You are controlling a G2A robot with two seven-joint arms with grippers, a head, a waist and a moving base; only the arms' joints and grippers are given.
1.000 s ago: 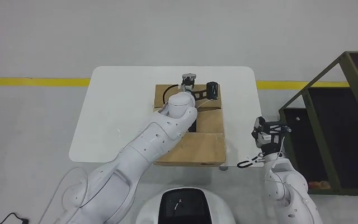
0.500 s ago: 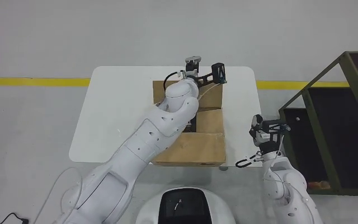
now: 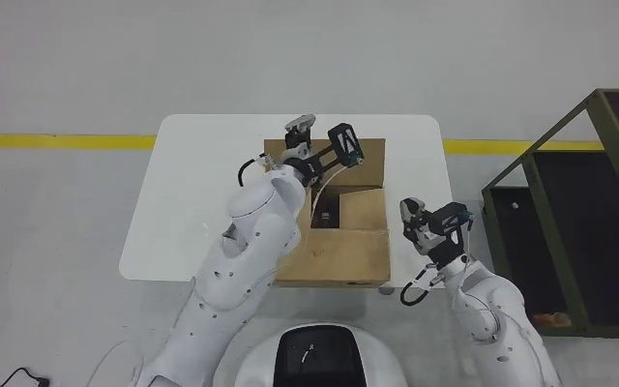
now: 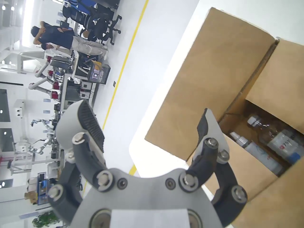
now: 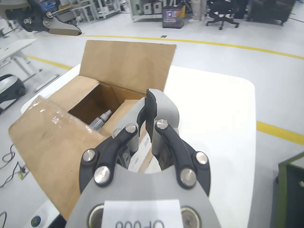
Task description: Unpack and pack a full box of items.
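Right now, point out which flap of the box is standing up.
The far flap, on the side of the box away from the robot. It rises from the rim, while the taped near flap is folded outward and sits lower.

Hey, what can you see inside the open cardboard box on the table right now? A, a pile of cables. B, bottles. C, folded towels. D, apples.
B: bottles with white caps lie inside the cardboard box, visible through the gap between its opened flaps.
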